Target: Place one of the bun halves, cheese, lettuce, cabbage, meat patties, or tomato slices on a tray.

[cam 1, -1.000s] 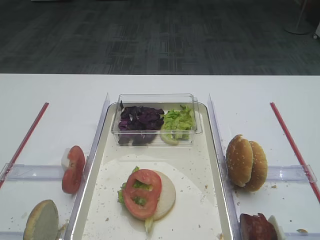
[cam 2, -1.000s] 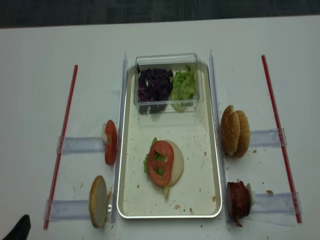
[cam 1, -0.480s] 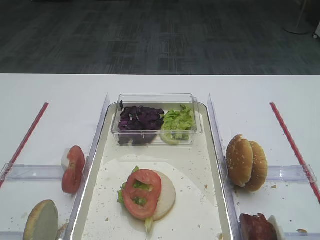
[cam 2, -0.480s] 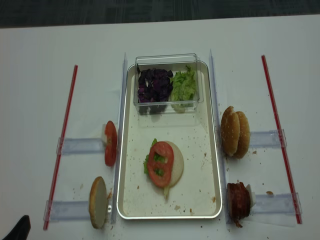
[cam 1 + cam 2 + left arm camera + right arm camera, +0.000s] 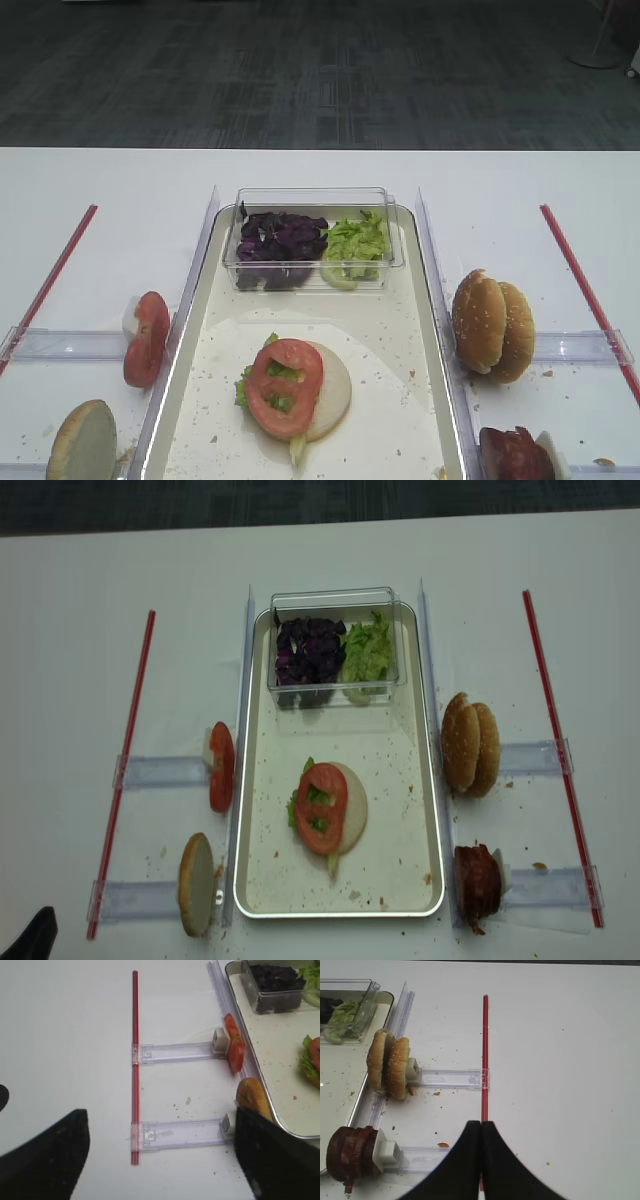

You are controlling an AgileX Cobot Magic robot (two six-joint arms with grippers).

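Note:
The metal tray (image 5: 437, 820) lies mid-table. On its floor a bun half (image 5: 335, 385) carries lettuce and a tomato slice (image 5: 285, 385). More tomato slices (image 5: 234, 1049) stand on edge left of the tray, with a bun half (image 5: 251, 1097) nearer me. Right of the tray stand two bun halves (image 5: 389, 1063) and the meat patties (image 5: 347, 1160). Cabbage (image 5: 280, 240) and lettuce (image 5: 355, 242) fill a tub. No cheese shows. My left gripper (image 5: 160, 1125) hangs open and empty over the near-left holder. My right gripper (image 5: 480, 1127) is shut on nothing, right of the patties.
A clear plastic tub (image 5: 335, 600) sits at the tray's far end. Clear holder strips (image 5: 175, 1052) and red strips (image 5: 125, 760) (image 5: 484, 1060) flank the tray on both sides. Crumbs dot the tray floor. A dark tip of the left arm (image 5: 35, 935) shows bottom-left.

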